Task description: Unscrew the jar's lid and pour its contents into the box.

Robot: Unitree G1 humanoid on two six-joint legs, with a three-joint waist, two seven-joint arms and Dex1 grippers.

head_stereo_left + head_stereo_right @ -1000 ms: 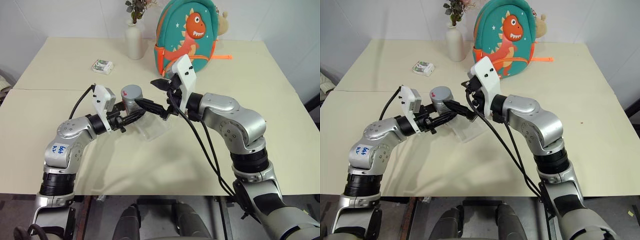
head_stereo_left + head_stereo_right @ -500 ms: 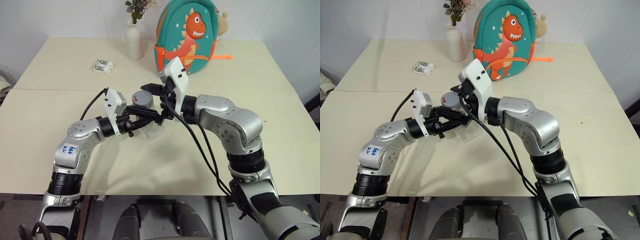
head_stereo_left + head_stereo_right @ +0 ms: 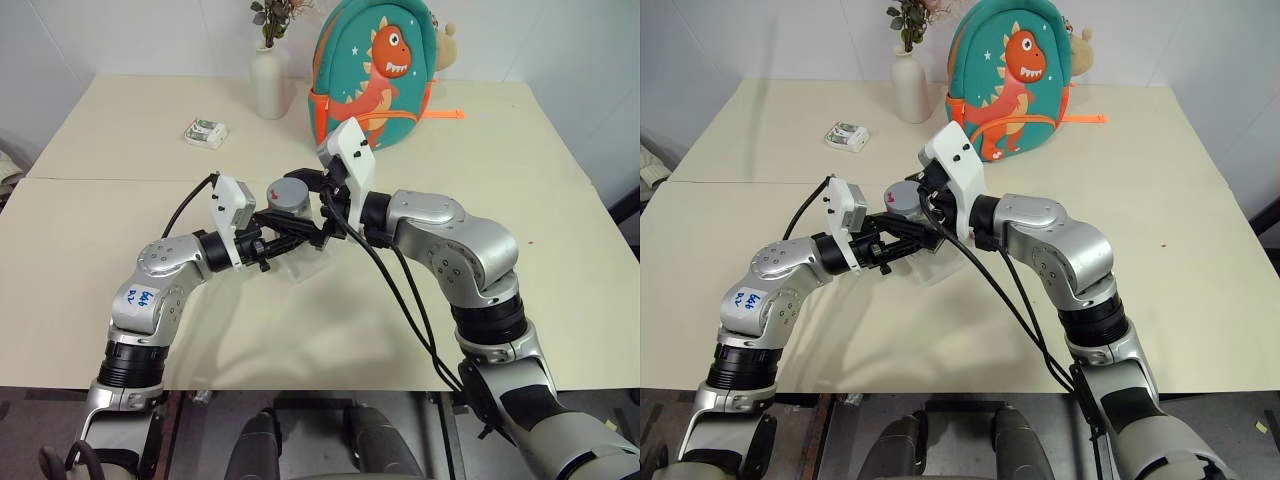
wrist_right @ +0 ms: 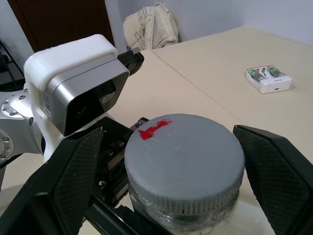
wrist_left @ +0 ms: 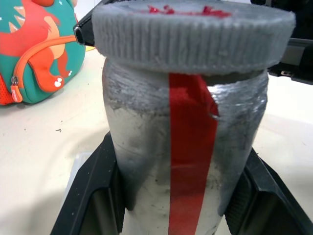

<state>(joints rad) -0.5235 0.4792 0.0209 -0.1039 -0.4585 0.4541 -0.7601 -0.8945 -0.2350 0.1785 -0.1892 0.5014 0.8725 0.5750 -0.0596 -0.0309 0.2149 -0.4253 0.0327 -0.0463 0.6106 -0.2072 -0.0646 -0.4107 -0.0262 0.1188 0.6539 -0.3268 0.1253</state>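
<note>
The left hand clamps the upright jar by its body, while the right hand, spread wide, straddles the lid, seemingly without touching.

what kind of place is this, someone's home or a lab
Probably a staged indoor test room rather than a lived-in home: a plain cream table against a white wall, with props set out, a dinosaur backpack, a white vase and a small battery charger.
</note>
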